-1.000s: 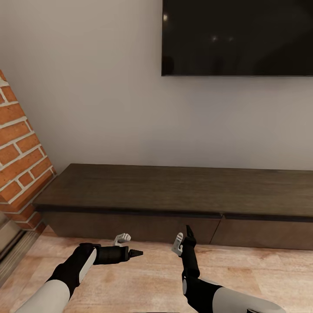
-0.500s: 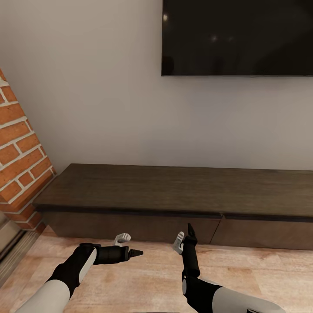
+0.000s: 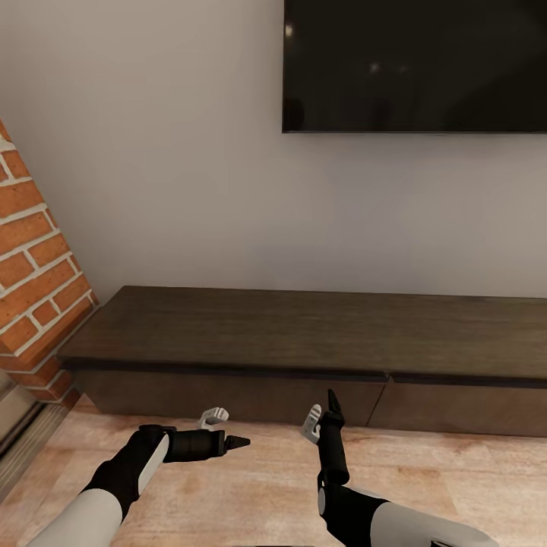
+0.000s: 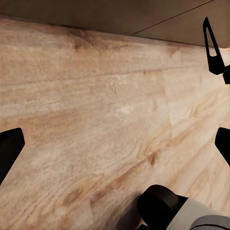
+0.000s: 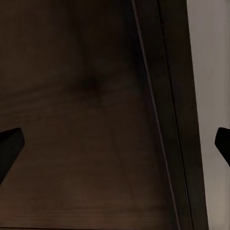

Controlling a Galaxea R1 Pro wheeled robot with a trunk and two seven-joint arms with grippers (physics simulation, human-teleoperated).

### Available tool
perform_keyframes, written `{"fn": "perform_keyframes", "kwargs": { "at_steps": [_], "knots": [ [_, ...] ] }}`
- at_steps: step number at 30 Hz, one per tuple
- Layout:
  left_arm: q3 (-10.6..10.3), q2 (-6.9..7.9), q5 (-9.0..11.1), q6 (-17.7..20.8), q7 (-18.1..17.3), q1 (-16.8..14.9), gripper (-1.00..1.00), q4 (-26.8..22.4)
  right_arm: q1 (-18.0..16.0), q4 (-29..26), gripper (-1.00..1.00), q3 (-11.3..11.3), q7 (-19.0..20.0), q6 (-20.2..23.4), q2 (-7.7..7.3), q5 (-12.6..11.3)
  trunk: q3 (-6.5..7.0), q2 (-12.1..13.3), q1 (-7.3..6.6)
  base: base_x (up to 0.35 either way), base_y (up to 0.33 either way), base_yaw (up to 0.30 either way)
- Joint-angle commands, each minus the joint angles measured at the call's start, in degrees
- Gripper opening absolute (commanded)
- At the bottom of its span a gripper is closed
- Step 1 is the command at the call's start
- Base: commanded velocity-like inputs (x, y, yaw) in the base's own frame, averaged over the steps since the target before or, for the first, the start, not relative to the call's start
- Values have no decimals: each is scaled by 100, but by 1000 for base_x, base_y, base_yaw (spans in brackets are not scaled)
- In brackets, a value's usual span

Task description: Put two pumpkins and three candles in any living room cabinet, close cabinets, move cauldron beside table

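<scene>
I face the cabinet (image 3: 304,342), its drawers shut, below the TV (image 3: 415,64). My right tool (image 3: 322,414) points at a drawer front, spread and empty, likely to pull it; my left tool (image 3: 228,429), also spread, idles over the floor (image 3: 258,486).

A long, low cabinet (image 3: 304,342) of dark-brown wood stands on the light plank floor against the grey wall, its left end close to the red brick. Its flat top is bare. The two wide drawer fronts in view have no handles and sit shut, flush under the top's edge.
</scene>
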Motion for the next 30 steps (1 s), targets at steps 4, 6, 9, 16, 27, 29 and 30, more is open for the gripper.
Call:
{"fn": "perform_keyframes", "kwargs": {
  "at_steps": [4,6,9,16,27,29,30],
  "knots": [
    [-29,7,60,45,15,-2,100,-4,-6,-11,100,56,-23,55,6,-45,-5,-2,-1,0,0,0],
    [-29,7,60,45,15,-2,100,-3,-6,-12,100,61,-12,56,15,-51,-5,-2,-1,0,0,0],
    [-29,8,60,45,15,-2,100,-3,-6,-17,100,67,8,61,22,-56,-5,-2,-1,0,0,0],
    [-29,7,60,45,9,-2,100,-4,-6,-33,100,71,89,70,40,-62,-5,-2,-1,0,0,0],
    [-29,8,60,45,7,-2,100,-3,-6,-50,100,72,133,60,43,-62,-5,-2,-1,0,0,0],
    [-29,8,60,45,7,-2,100,-3,-6,-53,100,72,212,59,43,-64,-5,-2,-1,0,0,0],
    [-29,8,60,45,7,-2,100,-3,-6,-52,100,72,249,62,43,-65,-5,-2,-1,0,0,0]
  ]
}}
